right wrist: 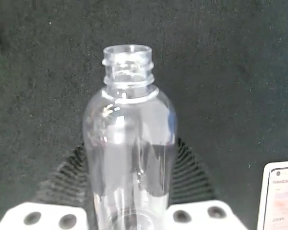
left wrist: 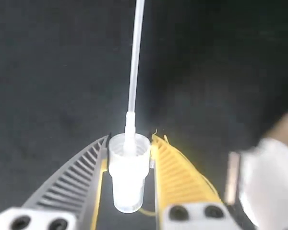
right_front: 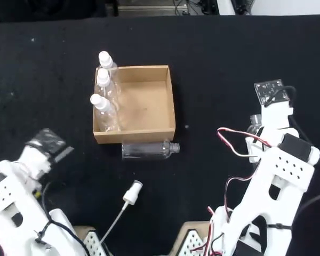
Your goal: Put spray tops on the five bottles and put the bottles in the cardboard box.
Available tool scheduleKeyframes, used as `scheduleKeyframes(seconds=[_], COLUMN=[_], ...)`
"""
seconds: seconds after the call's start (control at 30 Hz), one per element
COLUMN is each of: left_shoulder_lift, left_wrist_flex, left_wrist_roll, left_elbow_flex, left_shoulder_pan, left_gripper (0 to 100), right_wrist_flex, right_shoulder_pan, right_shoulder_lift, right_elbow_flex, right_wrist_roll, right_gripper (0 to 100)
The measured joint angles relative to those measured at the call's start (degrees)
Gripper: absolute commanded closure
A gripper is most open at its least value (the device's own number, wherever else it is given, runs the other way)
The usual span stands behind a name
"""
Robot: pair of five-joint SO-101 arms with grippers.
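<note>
Black cloth (right_front: 245, 48) forms the work surface. At 8 o'clock, the left gripper (left wrist: 129, 143) is closed on a spray top (left wrist: 128, 177), whose dip tube points away from the jaws. At centre, the cardboard box (right_front: 144, 136) holds three capped bottles (right_front: 104, 104) along its 9 o'clock wall. An uncapped bottle (right_front: 149, 150) lies on its side just outside the 6 o'clock wall. A loose spray top (right_front: 133, 192) lies near it, further toward 6 o'clock. At 4 o'clock, the right gripper (right wrist: 129, 182) clamps an open-necked bottle (right wrist: 129, 134) by its body.

Status estimate: three of five bottles are complete. Two bottles need tops, then boxing.

Cables (right_front: 181, 6) lie beyond the cloth's 12 o'clock edge.
</note>
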Motion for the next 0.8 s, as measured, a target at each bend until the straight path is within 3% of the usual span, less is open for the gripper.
scheduleKeyframes(seconds=[0.23,0.33,0.4,0.6,0.8], left_shoulder_lift=[0.09,0.09,0.09,0.09,0.09], left_wrist_flex=[-28.04,-35.96,-37.80,-38.86,-38.86], left_wrist_roll=[25.49,28.48,28.84,29.10,30.42], left_elbow_flex=[11.52,15.30,15.47,16.09,16.70], left_shoulder_pan=[-3.34,-3.25,-3.25,-3.25,-3.69], left_gripper=[97,97,94,69,66], right_wrist_flex=[0.44,0.44,-1.32,-9.32,-14.33], right_shoulder_pan=[-9.23,-15.47,-19.52,-27.16,-27.60], right_shoulder_lift=[0.00,-0.09,-0.09,-0.09,-0.09], right_elbow_flex=[0.18,2.64,5.19,13.10,17.23], right_wrist_roll=[-11.25,-17.41,-21.01,-28.31,-29.19], right_gripper=[98.7,98.7,98.7,98.7,98.7])
